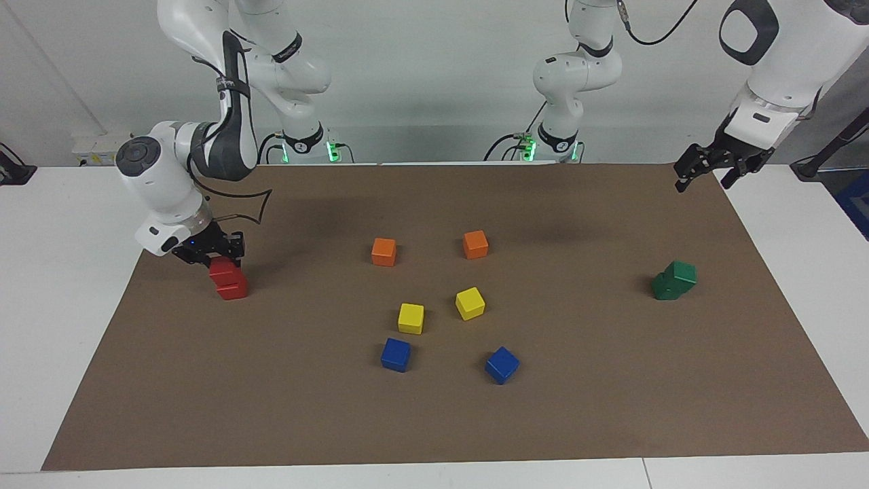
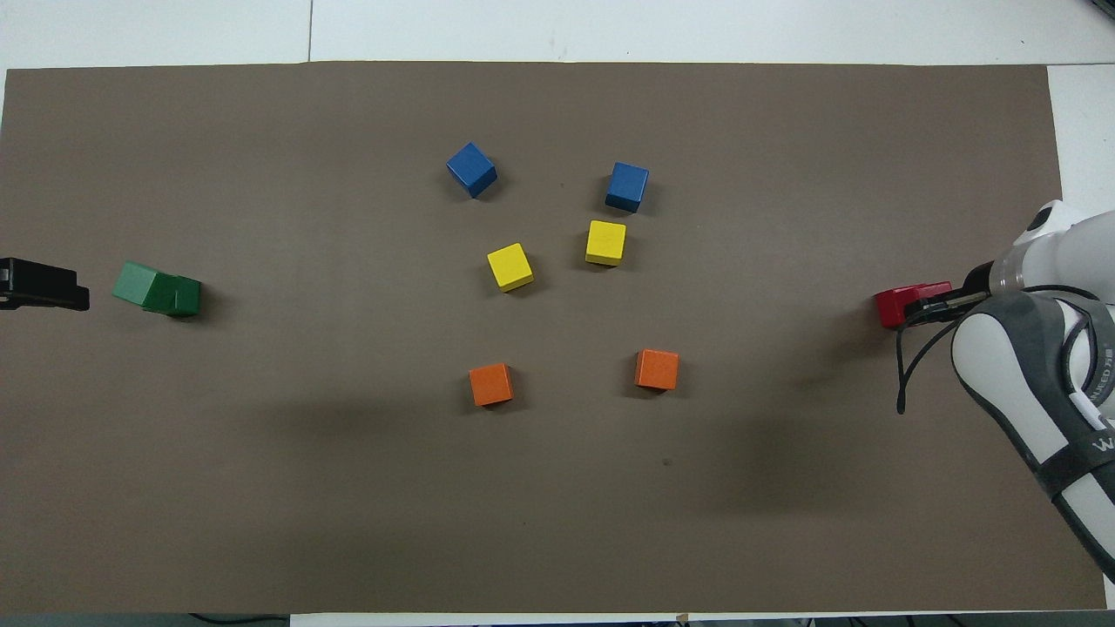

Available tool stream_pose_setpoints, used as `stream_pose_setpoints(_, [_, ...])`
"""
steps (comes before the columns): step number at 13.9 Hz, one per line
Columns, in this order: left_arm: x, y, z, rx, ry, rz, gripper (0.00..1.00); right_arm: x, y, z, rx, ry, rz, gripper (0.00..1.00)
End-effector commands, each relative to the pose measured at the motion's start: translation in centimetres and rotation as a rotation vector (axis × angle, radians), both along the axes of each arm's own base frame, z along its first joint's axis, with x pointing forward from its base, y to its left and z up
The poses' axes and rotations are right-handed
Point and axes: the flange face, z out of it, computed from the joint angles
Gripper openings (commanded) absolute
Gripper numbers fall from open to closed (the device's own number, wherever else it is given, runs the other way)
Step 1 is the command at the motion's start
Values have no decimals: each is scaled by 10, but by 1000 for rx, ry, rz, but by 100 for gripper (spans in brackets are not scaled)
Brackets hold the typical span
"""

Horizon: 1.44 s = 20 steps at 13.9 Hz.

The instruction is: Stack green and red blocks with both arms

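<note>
Red block (image 1: 222,269) between right fingers (image 1: 234,246), atop second red block (image 1: 232,289)

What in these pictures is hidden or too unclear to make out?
- Upper red block: partly covered by the right gripper in the facing view; overhead, gripper and arm hide most of it.
- Left gripper: overhead, cut off by the picture's edge.
- Green stack: whether the top block sits flat is unclear.

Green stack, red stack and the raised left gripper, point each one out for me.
green stack (image 1: 674,280), facing view, upper cube's side.
red stack (image 1: 231,288), facing view, lower cube's front.
left gripper (image 1: 704,178), facing view, between fingertips.
</note>
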Motion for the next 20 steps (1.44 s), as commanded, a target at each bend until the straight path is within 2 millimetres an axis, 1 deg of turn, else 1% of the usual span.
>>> stream_pose_setpoints(1, [-4, -21, 7, -3, 33, 17, 100, -1, -4, -1, -1, -20, -27, 0])
stream_pose_setpoints(3, [-5, -24, 6, -2, 53, 11, 100, -1, -3, -1, -1, -21, -26, 0])
stream_pose_setpoints(4, [-6, -33, 5, -2, 56, -6, 100, -1, -4, -1, -2, -21, -29, 0])
stream_pose_setpoints(6, [-7, -35, 4, -4, 70, -11, 100, 0, -3, -2, -2, -26, -32, 0])
stream_pose_setpoints(8, [-6, -38, 8, -3, 73, -17, 100, 1, -3, -6, -1, -22, -33, 0])
stream_pose_setpoints(10, [-7, -34, 7, -6, 81, -14, 100, 1, -3, -5, -1, -26, -33, 0])
stream_pose_setpoints(14, [-5, -33, 7, -35, 64, -10, 100, 0, -3, -9, -1, -20, -35, 0])
stream_pose_setpoints(20, [-3, -37, 4, -39, 56, -16, 100, 0, -2, -9, -1, -25, -34, 0])
